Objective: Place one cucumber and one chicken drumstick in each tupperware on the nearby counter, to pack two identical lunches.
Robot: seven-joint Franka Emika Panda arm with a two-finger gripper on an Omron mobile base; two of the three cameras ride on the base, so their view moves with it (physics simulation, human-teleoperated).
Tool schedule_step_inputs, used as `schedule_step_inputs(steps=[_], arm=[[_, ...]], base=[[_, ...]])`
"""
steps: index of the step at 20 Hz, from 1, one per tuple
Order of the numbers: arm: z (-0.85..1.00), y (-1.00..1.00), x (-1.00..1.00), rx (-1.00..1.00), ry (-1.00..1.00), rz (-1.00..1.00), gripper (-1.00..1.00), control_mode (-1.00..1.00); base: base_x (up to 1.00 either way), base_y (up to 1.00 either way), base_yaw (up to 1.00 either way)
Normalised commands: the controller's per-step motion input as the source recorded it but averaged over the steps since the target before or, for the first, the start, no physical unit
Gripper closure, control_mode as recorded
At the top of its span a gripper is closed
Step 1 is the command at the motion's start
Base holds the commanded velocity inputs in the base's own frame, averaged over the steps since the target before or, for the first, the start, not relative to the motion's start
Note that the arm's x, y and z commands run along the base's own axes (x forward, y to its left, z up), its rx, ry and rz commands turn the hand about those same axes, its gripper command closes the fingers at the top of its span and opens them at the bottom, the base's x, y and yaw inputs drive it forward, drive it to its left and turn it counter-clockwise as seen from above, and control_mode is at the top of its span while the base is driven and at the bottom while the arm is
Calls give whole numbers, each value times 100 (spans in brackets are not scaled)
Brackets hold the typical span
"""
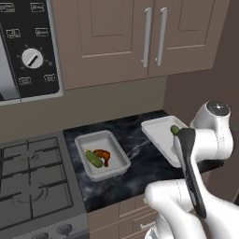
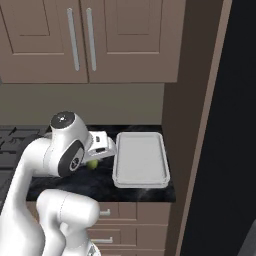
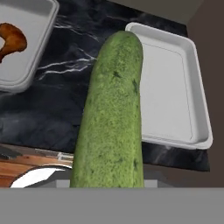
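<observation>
Your two base views look forward and down from behind, sharing the worktop (image 1: 135,140); your hand view hangs close, its 12 o'clock toward that worktop.

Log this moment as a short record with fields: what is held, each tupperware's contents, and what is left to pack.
held: cucumber, gripped by the gripper, above the counter
left tupperware: one cucumber and one chicken drumstick
right tupperware: nothing in it yet
position: held cucumber sits over the counter between the two tupperwares, near the right one's edge
left to pack: right tupperware needs the cucumber and a drumstick
</observation>
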Motion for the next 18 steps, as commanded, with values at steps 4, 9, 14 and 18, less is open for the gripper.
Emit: schedule_step_inputs(steps=[4,9,14,18], arm=[[-34,-20,65,0,4,0,100,-100],[-25,-28,54,0,4,0,100,-100],[-22,-20,58,0,5,0,100,-100],[-20,-19,56,0,5,0,100,-100]], base=[[0,0,0],[0,0,0],[0,0,0],[0,0,0]])
